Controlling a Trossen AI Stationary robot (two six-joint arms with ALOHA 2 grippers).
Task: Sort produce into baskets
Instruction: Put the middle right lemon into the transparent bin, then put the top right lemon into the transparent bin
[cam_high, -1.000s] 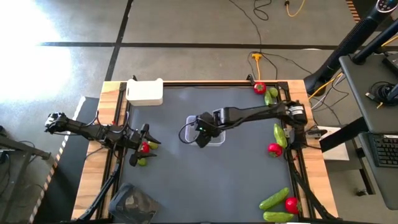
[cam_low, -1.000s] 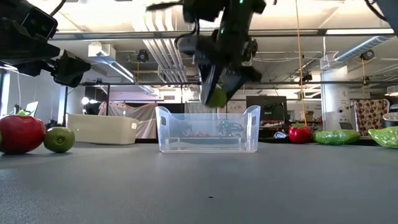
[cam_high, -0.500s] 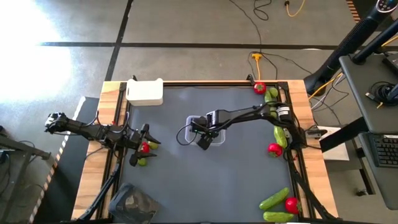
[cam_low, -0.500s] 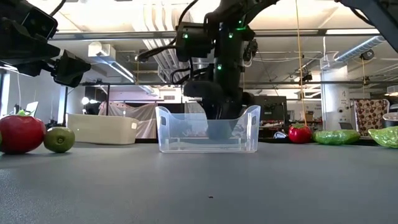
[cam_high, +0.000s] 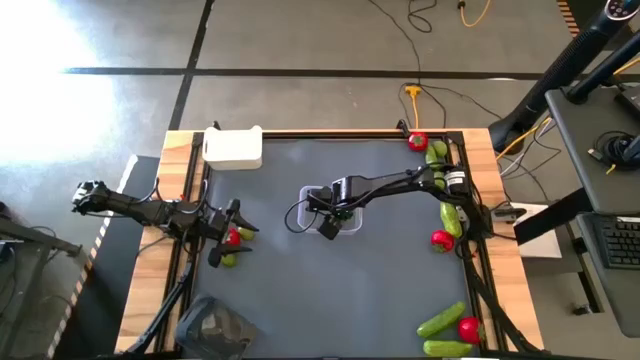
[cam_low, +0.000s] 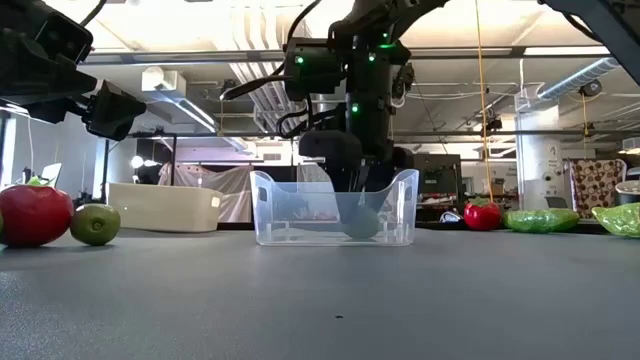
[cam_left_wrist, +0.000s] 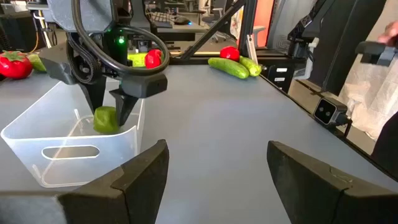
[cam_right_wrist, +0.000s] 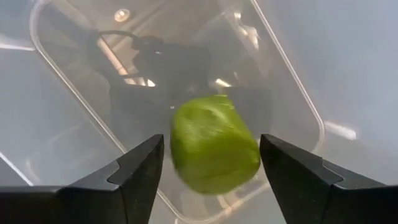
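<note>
Lowered from above into the clear rounded plastic tub (cam_high: 331, 212), right gripper (cam_left_wrist: 111, 106) now spread, round yellow-green fruit (cam_right_wrist: 214, 144) loose between its fingers; left gripper (cam_high: 228, 232) parted, idle.

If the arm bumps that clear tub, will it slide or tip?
The clear tub looks thin-walled and light, so a bump would likely slide it. Its low, wide shape makes tipping unlikely. The round green fruit inside would probably roll around.

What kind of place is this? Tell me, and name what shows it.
Probably a robotics lab or workshop: exposed ceiling ducts, a desk with a keyboard beside the table, loose cables on the bare floor, and two arms sorting toy-like produce into a clear tub.
</note>
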